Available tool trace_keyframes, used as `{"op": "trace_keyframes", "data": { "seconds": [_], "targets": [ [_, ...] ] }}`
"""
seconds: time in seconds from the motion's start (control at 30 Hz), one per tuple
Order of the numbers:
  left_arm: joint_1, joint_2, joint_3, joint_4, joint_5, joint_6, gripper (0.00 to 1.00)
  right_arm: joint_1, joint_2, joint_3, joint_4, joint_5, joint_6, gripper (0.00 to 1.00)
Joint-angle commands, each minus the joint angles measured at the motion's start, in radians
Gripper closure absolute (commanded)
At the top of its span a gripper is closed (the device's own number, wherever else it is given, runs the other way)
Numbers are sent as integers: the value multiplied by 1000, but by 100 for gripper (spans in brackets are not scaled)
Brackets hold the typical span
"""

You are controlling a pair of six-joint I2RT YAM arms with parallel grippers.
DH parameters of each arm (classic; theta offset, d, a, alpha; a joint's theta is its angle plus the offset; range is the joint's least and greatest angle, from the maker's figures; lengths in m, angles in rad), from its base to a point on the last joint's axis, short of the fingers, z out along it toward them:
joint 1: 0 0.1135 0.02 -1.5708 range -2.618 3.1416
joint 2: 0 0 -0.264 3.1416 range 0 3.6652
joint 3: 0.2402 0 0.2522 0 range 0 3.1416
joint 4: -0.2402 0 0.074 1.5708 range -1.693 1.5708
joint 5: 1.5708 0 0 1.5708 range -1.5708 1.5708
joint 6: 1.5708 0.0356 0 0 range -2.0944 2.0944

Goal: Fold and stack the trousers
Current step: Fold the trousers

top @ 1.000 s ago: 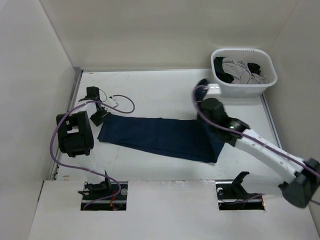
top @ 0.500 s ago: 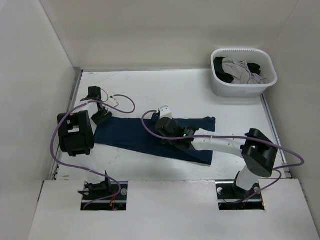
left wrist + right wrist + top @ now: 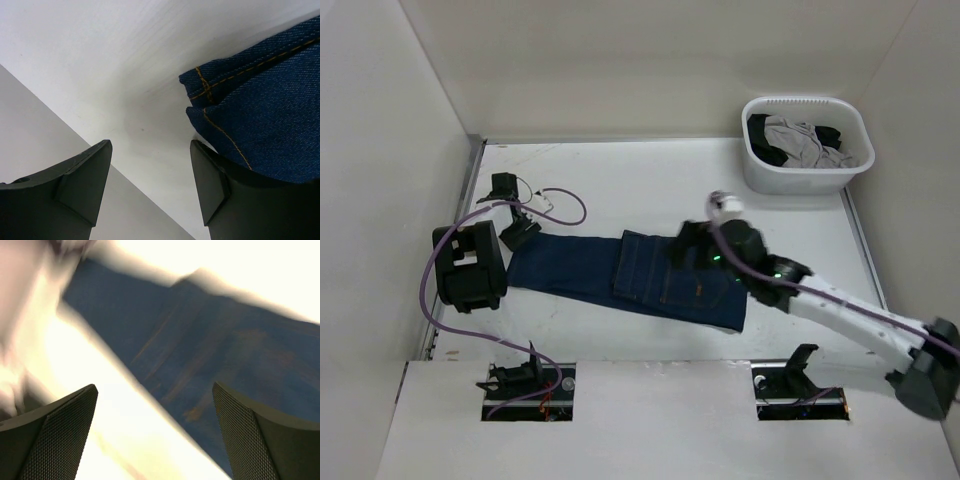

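The trousers [image 3: 270,125] hem edge lies beside the left gripper [image 3: 150,145], jaws parted.

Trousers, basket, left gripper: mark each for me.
trousers [image 3: 655,272], top external view, folded-over upper layer.
basket [image 3: 798,181], top external view, front wall.
left gripper [image 3: 150,146], left wrist view, midway between its fingers.

Left tool [image 3: 149,150] spread wide, right tool [image 3: 154,389] likewise

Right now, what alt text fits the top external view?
Dark blue trousers lie across a white table, right end folded back over the legs. The right gripper hovers above the fold, the left gripper sits at the left end; a white basket of clothes stands at the back right.
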Motion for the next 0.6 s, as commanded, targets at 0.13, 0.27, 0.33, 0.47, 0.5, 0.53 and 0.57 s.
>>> {"op": "trace_keyframes", "data": {
  "seconds": [0.13,0.27,0.33,0.47,0.5,0.53,0.57],
  "targets": [
    [17,26,6,-35,37,-23,36,-479,-216,-275,-270,68,438,0],
    [26,33,-2,-27,17,-17,36,-551,-215,-388,-83,-61,407,0],
    [29,31,-4,-24,13,-17,36,-568,-181,-416,-29,-93,412,0],
    [31,20,-8,-24,13,-16,36,-567,-73,-432,25,-131,452,7],
    [32,20,-8,-24,13,-16,36,-567,-43,-427,37,-151,452,17],
    [34,20,-8,-24,13,-16,36,-564,-17,-421,49,-171,450,28],
    [37,20,-7,-24,13,-16,36,-562,9,-413,58,-196,447,45]
  ]
}}
